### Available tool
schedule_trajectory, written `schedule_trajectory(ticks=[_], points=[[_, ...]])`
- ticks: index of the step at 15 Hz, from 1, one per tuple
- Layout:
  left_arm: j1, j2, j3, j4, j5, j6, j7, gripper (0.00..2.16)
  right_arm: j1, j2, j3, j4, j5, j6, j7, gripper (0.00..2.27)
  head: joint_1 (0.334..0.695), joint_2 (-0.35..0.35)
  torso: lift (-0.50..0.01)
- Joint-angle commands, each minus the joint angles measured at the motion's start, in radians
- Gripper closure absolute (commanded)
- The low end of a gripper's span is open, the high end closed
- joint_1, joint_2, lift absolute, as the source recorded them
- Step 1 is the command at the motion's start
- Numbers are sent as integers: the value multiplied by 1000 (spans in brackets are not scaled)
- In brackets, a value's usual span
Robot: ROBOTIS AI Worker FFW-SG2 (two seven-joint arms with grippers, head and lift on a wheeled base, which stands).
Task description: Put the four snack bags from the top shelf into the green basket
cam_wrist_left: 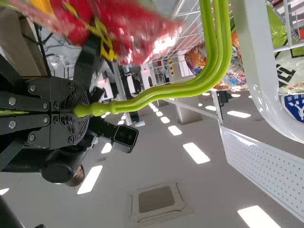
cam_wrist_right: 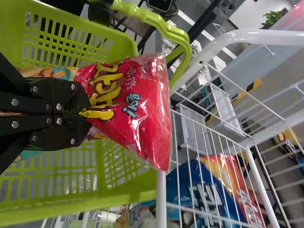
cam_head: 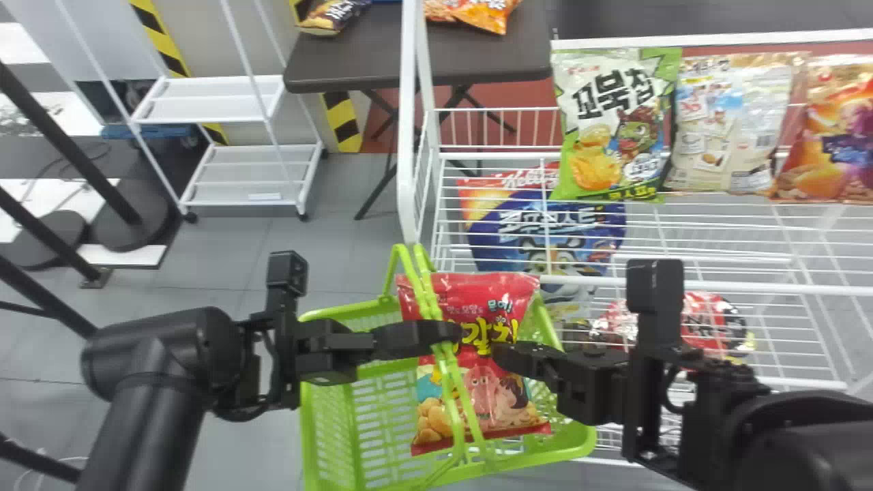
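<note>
The red snack bag [cam_head: 477, 300] is grasped by the right tool [cam_head: 503, 353], its fingers pinched on the front of the packet. It is held over the opening of the green basket [cam_head: 334, 426], whose raised handles [cam_head: 430, 303] are seen across it from the head; how deep it reaches cannot be told. The handles are clenched together in the left tool [cam_head: 450, 332], and the basket is held just beside the white wire rack [cam_head: 723, 286]. On the top shelf, a green-and-white bag [cam_head: 614, 123], a beige bag [cam_head: 723, 123] and an orange-and-purple bag [cam_head: 829, 129] are lined up in a row. Through the wires, a blue bag [cam_head: 545, 228] is seen lower down.
</note>
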Motion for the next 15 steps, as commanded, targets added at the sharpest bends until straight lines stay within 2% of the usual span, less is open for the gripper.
schedule_trajectory(ticks=[1, 4, 5, 6, 7, 8, 13, 14, 15], points=[[3, 0, -4, 0, 1, 1, -11, 2145, -69, 1, 129, 145, 38, -125, -33, 2243, 695, 193, 0], [3, 0, -5, -2, 1, 4, -11, 2148, -141, 1, 246, 248, 44, -128, -81, 2229, 695, 273, 0], [4, 0, -5, -2, 1, 4, -11, 2145, -157, 1, 271, 264, 50, -104, -87, 2081, 695, 290, 0], [4, 0, -4, -2, 1, 4, -11, 2145, -166, 1, 283, 271, 68, -70, -87, 1474, 695, 303, 0], [4, 0, -4, -2, 3, 4, -11, 2145, -169, 1, 287, 270, 100, -39, -87, 171, 695, 317, 0], [4, 0, -5, -2, 3, 4, -11, 2145, -166, 1, 283, 257, 107, -12, -84, -2, 695, 331, 0], [4, 0, -5, 0, 3, 1, -11, 2145, -34, -24, 106, -51, 87, 191, 1, 53, 695, 312, 0], [4, 0, -7, -2, 3, 1, -11, 2145, -6, -34, 47, -121, 88, 185, 1, 60, 695, 300, 0], [4, 0, -8, 0, 3, 1, -11, 2145, 10, -34, -29, -172, 85, 160, 1, 63, 695, 257, 0]])
